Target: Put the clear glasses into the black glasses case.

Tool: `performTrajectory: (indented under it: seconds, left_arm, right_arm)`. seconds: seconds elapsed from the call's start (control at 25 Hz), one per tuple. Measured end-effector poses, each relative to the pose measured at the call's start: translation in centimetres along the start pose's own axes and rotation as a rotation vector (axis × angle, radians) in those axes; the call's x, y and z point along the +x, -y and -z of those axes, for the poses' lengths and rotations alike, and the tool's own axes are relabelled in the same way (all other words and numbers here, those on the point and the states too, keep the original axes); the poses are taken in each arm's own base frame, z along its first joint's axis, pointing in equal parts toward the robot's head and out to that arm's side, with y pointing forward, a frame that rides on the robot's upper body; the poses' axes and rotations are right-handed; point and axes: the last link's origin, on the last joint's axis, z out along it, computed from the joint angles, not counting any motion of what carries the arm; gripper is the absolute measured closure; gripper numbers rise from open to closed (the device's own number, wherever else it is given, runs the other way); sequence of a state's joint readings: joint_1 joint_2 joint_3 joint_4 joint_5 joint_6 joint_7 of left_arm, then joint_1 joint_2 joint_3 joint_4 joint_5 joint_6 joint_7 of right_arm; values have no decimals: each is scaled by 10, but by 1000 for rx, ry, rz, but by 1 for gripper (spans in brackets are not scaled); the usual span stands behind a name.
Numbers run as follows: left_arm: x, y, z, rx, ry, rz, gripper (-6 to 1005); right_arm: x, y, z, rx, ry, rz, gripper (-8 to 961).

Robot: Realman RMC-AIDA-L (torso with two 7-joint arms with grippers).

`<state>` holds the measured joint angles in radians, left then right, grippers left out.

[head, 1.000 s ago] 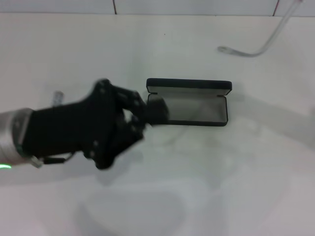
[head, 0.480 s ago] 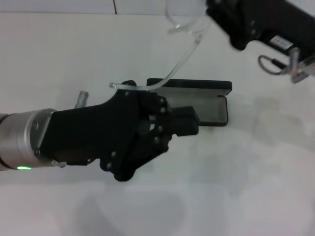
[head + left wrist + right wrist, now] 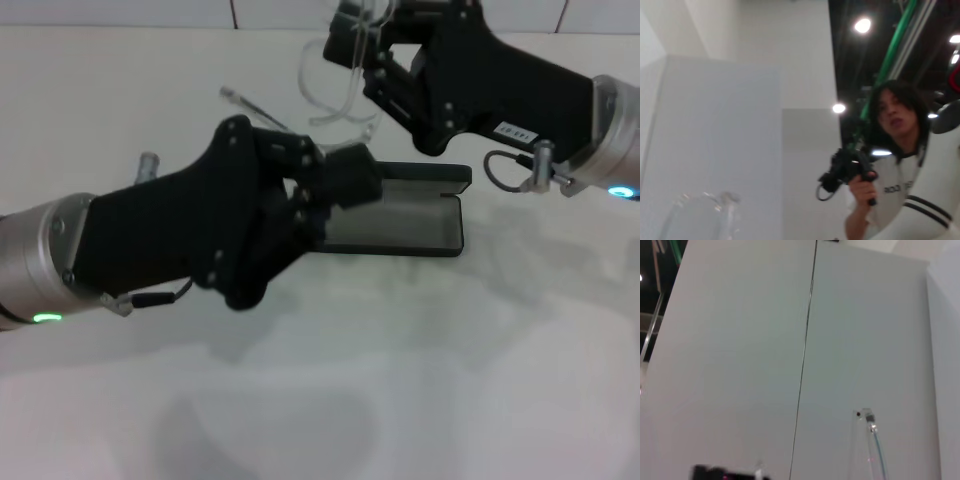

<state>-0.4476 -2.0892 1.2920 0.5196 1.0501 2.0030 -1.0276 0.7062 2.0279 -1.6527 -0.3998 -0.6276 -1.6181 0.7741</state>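
The clear glasses (image 3: 340, 75), fully transparent with thin arms, hang pinched in the right tool (image 3: 372, 45) above the far-left end of the open black glasses case (image 3: 400, 210), where the left tool's (image 3: 345, 180) grip cannot be told.

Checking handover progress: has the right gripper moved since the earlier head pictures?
Yes. The right gripper, holding the clear glasses, has come leftward and nearer the open black glasses case, which stayed put.
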Motion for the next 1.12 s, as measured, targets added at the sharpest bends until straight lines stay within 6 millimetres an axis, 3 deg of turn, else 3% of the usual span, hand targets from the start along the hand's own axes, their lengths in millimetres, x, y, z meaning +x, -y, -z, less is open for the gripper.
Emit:
performTrajectory:
  seconds: [0.52,1.12]
  left_arm:
    - [-2,17,15,181,-28,16,955]
    - [-6,14,8,101,25,35,954]
  right_arm:
    - [10,-4,-13,-39,-73,37,839]
    - [17,0,-12,-3,-115,59,839]
